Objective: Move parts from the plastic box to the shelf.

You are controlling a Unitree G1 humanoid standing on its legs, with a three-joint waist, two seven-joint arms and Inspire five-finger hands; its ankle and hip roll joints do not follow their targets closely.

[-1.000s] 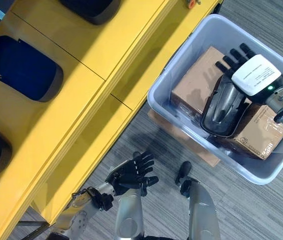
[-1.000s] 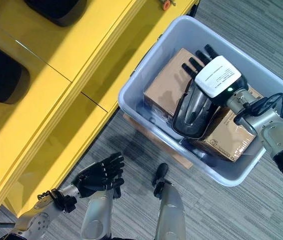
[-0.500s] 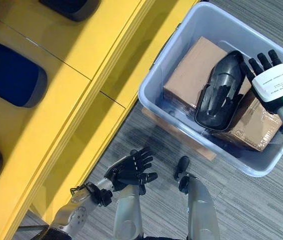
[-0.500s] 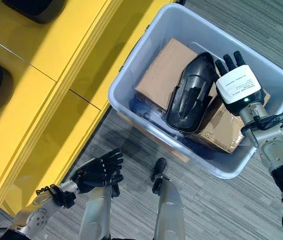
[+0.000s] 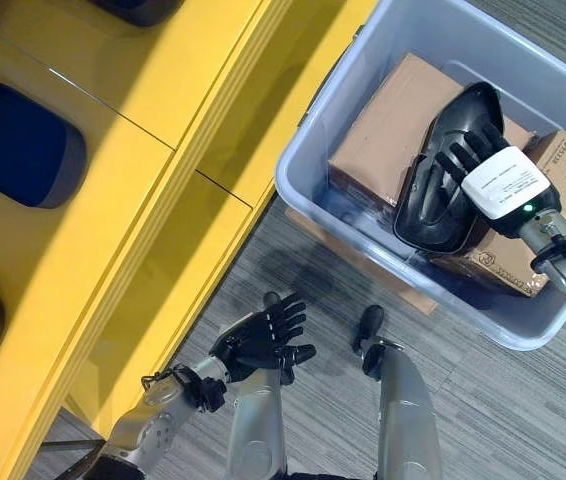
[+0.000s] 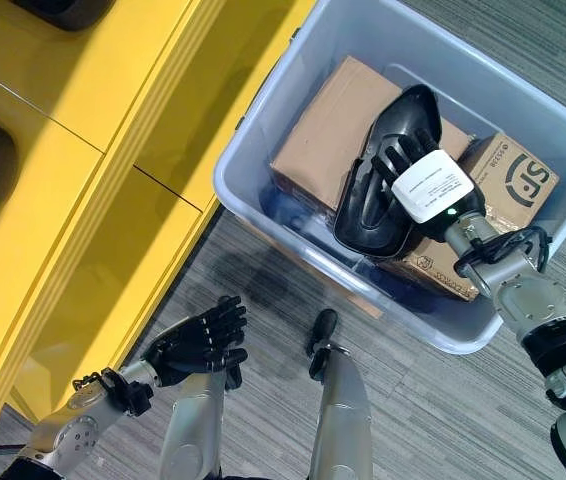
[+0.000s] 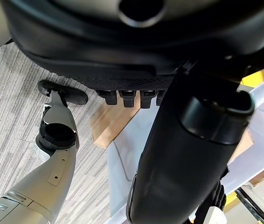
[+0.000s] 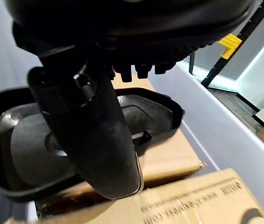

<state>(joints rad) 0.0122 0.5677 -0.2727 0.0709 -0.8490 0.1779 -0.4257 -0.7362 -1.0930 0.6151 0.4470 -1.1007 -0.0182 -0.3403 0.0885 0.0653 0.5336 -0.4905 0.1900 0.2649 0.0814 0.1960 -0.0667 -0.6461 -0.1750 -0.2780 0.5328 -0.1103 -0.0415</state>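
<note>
Now: right hand (image 5: 483,165) over the glossy black part (image 5: 443,180)
Fingers straight, hovering above its curved shell atop cardboard boxes (image 5: 388,130) in the translucent plastic box (image 5: 308,170); left hand (image 5: 263,340) relaxed.

Grey striped carpet (image 5: 523,420) is seen as the landmark floor, a flat brown cardboard sheet (image 5: 418,298) is laid on the carpet with one edge showing, and two brown cardboard boxes (image 6: 328,125) (image 6: 483,190) are seen above the carpet, side by side.
</note>
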